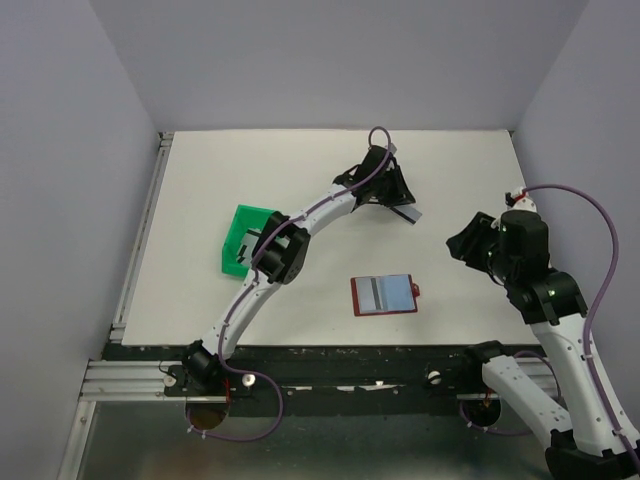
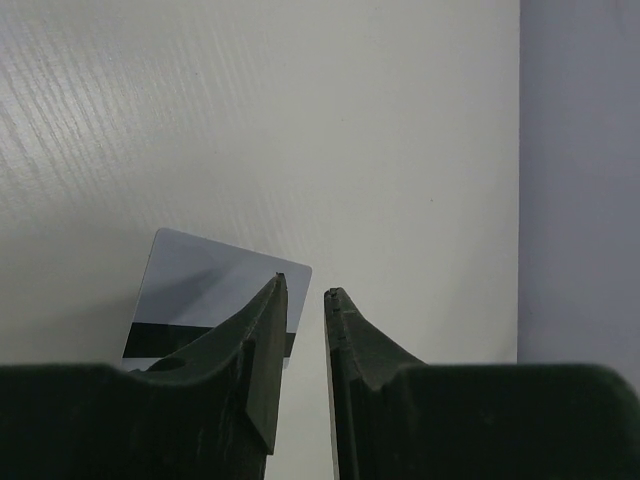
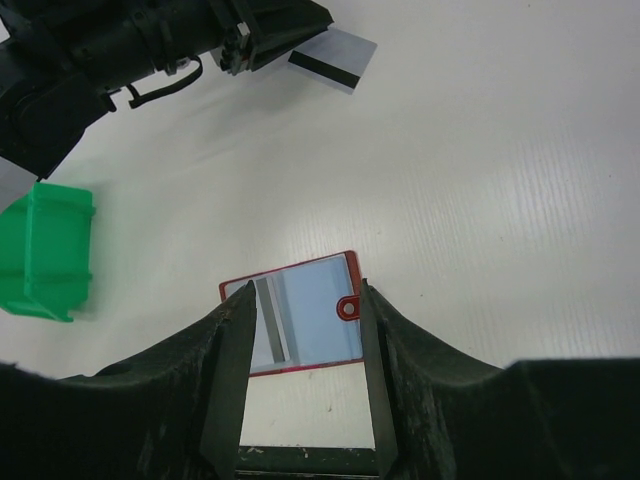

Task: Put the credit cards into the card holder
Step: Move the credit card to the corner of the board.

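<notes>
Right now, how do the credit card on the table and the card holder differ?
The credit card is silvery grey with a dark stripe; the card holder is light blue with a red rim. The credit card lies back at the left gripper's fingers; the card holder lies nearer the arms' bases. Both lie flat.

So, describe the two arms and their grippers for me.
The left arm and right arm have white links, black joints and a thin purple cable looping alongside. The left gripper and right gripper each have two dark, wedge-shaped fingers tapering to narrow tips.

Card (image 1: pixel 406 213) behind holder (image 1: pixel 385 295), tray (image 1: pixel 236 228) left
</notes>
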You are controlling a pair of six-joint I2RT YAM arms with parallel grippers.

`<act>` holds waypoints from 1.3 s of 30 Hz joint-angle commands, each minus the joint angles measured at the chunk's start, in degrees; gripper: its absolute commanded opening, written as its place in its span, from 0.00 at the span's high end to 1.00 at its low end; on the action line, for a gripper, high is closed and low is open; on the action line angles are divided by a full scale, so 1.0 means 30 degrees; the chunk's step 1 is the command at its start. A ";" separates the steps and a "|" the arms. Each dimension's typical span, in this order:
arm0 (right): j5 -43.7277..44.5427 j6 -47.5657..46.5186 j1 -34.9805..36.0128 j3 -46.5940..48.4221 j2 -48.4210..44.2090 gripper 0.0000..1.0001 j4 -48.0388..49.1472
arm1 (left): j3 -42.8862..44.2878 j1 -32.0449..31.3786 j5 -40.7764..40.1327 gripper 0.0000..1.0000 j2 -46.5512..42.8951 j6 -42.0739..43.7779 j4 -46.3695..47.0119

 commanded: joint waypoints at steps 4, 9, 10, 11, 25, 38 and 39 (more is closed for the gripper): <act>-0.0301 -0.0383 -0.0061 0.0298 0.0055 0.46 -0.0312 | 0.0799 -0.0264 -0.1060 0.67 0.0497 -0.0376 -0.1875; -0.0301 -0.0382 -0.0061 0.0210 -0.0208 0.45 -0.0312 | 0.0828 -0.0352 -0.0974 0.68 0.0439 -0.0229 -0.2608; -0.0330 -0.0353 -0.0061 0.0181 -0.0209 0.45 -0.0283 | 0.0828 -0.0352 -0.0799 0.68 0.0439 -0.0374 -0.2725; -0.0388 -0.0324 -0.0061 0.0180 -0.0238 0.45 -0.0283 | 0.0799 -0.0323 -0.0507 0.68 0.0497 -0.0521 -0.2755; -0.0184 -0.0323 -0.0032 0.0151 -0.0736 0.44 -0.0635 | -0.0838 -0.0088 0.1606 0.67 -0.0203 -0.1138 -0.3779; -0.0418 -0.0235 -0.0090 -0.0668 0.0315 0.42 0.0038 | -1.1317 0.0058 -0.0122 0.73 -0.6642 0.0034 -0.2088; -0.0505 -0.0294 -0.0090 -0.0785 0.0753 0.42 0.0358 | -1.2461 0.0058 -0.0239 0.73 -0.7521 0.0151 -0.1357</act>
